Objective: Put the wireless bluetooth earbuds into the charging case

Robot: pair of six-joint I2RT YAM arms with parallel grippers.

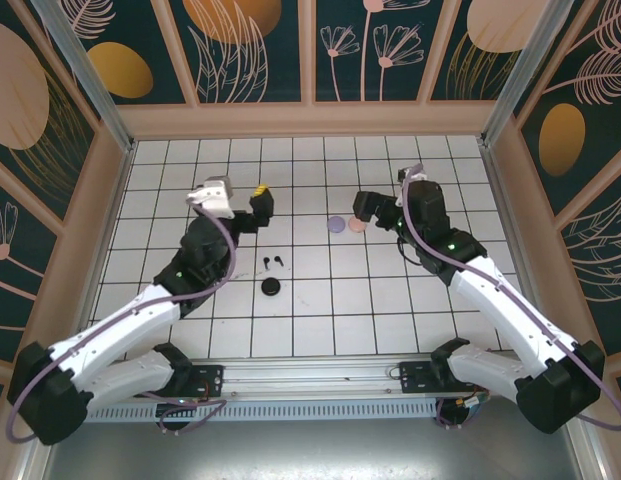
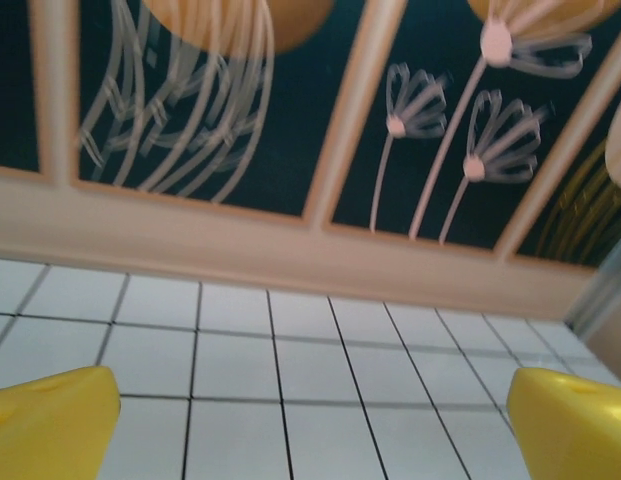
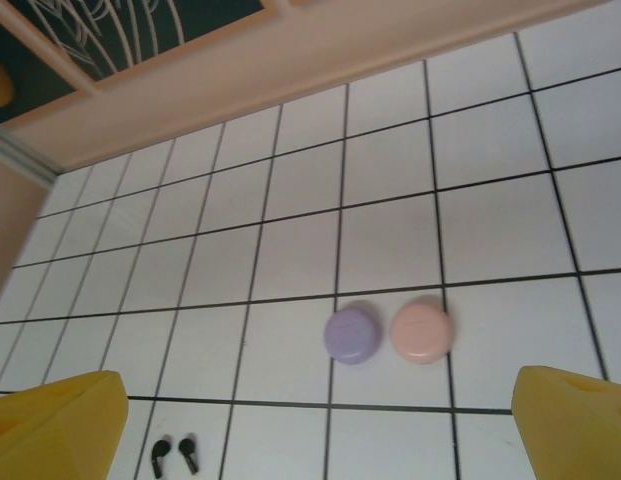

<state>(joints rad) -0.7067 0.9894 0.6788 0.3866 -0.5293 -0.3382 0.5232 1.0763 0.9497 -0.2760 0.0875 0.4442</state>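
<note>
Black stemmed earbuds (image 1: 273, 262) lie as a pair on the white tiled tabletop (image 1: 320, 310), at 12 o'clock of a black round puck-like case (image 1: 271, 288) and 6 o'clock of the left gripper (image 2: 312, 400). Lilac round case (image 3: 352, 334) and pale pink round case (image 3: 421, 332) sit side by side at 9 o'clock of the right gripper (image 3: 318, 400). Both grippers stand wide apart, holding nothing
</note>
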